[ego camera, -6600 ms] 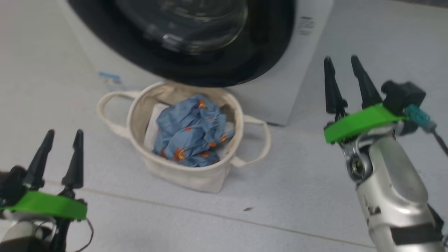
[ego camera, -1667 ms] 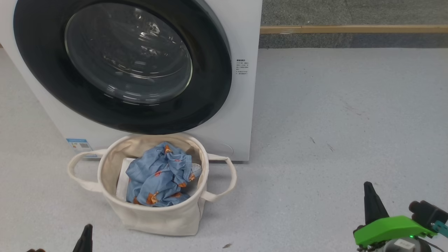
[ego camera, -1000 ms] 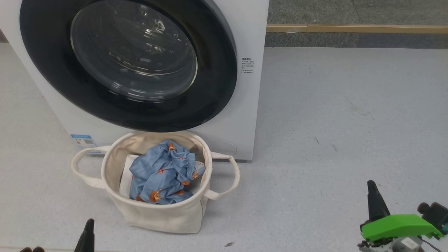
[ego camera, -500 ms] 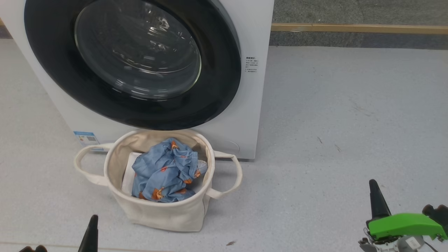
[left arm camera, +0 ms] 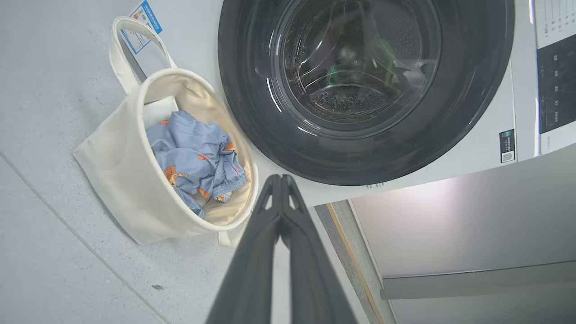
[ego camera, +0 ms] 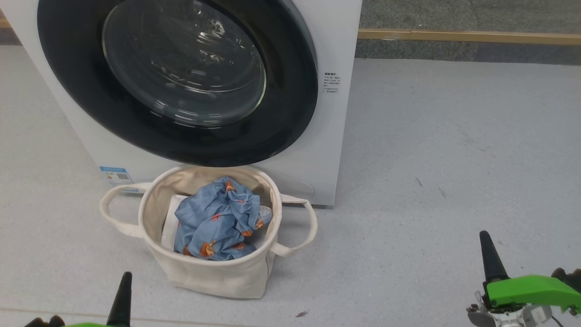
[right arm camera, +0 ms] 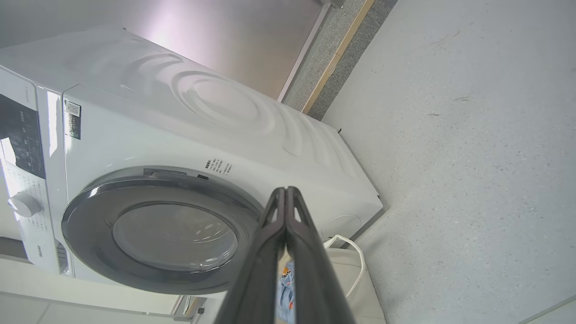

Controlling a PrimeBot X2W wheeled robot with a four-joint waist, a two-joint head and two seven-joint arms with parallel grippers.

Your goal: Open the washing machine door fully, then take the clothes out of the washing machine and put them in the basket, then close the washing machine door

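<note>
The washing machine (ego camera: 327, 150) stands white and boxy, and the washing machine door (ego camera: 295, 104) lies shut flat against its front, with a black ring around clear glass. Right in front of it on the floor sits the cream basket (ego camera: 213, 277), and the blue printed clothes (ego camera: 218, 218) are bunched inside it. My left gripper (ego camera: 123, 290) is shut at the lower left, short of the basket. My right gripper (ego camera: 488, 254) is shut at the lower right, over bare floor. The left wrist view looks past shut fingertips (left arm camera: 281, 180) at the door (left arm camera: 252, 112), the basket (left arm camera: 121, 180) and the clothes (left arm camera: 193, 157). The right wrist view shows shut fingertips (right arm camera: 285, 191) before the door (right arm camera: 90, 225).
A white folded sheet (ego camera: 169, 222) lies under the clothes in the basket. A blue sticker (ego camera: 115, 175) marks the washer's lower front. Grey floor spreads to the right as far as a wall base with a wooden strip (ego camera: 467, 36). The control panel (left arm camera: 558, 90) and a knob (right arm camera: 24, 204) are on the washer's front.
The head camera has drifted, so the washer and basket sit further left and lower in the picture. Both grippers have shut and are low; nothing was taken hold of or let go.
</note>
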